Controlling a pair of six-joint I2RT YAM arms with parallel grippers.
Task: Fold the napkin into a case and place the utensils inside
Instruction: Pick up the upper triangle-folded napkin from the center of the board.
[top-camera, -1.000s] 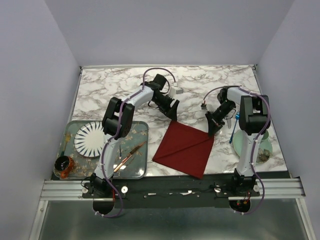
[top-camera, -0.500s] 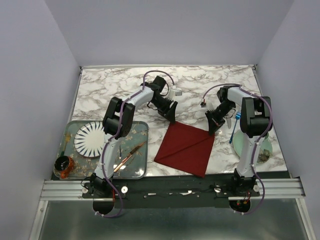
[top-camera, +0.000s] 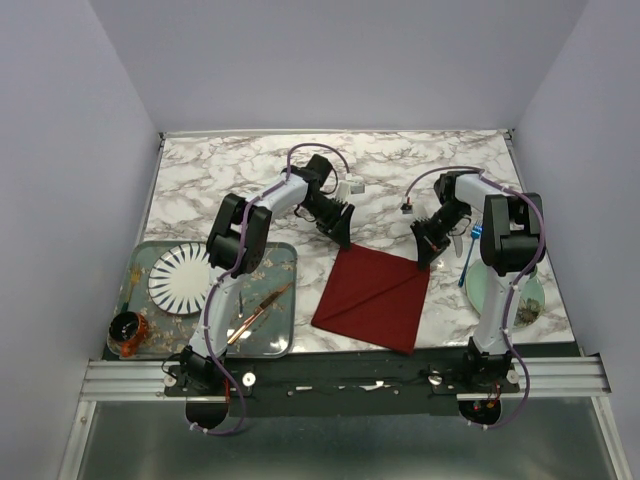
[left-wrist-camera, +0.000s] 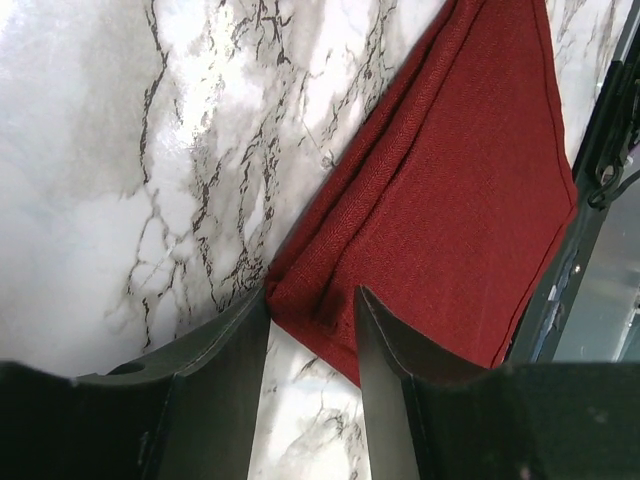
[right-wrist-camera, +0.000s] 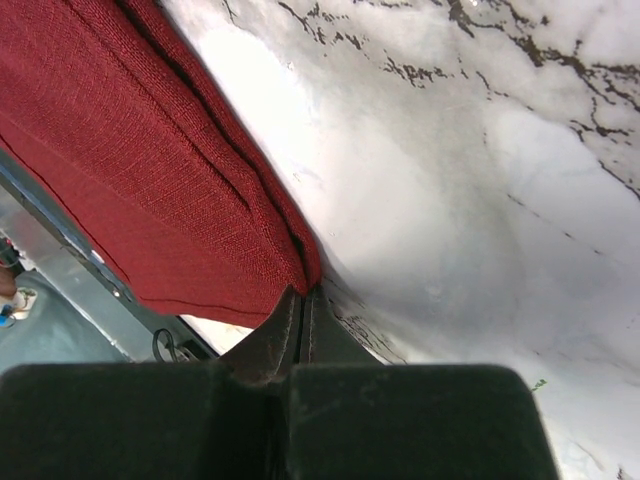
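- Napkin (top-camera: 372, 300): dark red cloth, folded on itself and lying flat on the marble table (top-camera: 400, 170), with a diagonal crease across its top layer. It has not been made into a narrow case.
- Left gripper (top-camera: 345, 236): at the napkin's far corner, tips down at the table. In the left wrist view the left gripper (left-wrist-camera: 312, 300) has its jaws apart, with one finger (left-wrist-camera: 230, 380) on each side of the corner of the napkin (left-wrist-camera: 450, 200). The layered cloth lies in the gap between them.
- Right gripper (top-camera: 424, 256): at the napkin's right-hand corner. In the right wrist view the right gripper (right-wrist-camera: 301, 295) has its jaws pressed together, and the tip of the napkin (right-wrist-camera: 150, 170) is pinched between them. The cloth's stacked layers run away from the tips.
- Utensils: both lie right of the napkin, outside it and apart from it. The fork (top-camera: 475, 233) shows whole, with blue tines and handle. The silvery utensil (top-camera: 467, 265) is a thin pale line just nearer than the fork. Both are too small to make out further.
- Pale green plate (top-camera: 495, 292): further right of the napkin, partly hidden by the right arm.
- Tray (top-camera: 275, 262): just left of the napkin. It holds a striped plate (top-camera: 180, 278), a copper knife (top-camera: 258, 310) and a dark cup (top-camera: 127, 328) at its near left corner.
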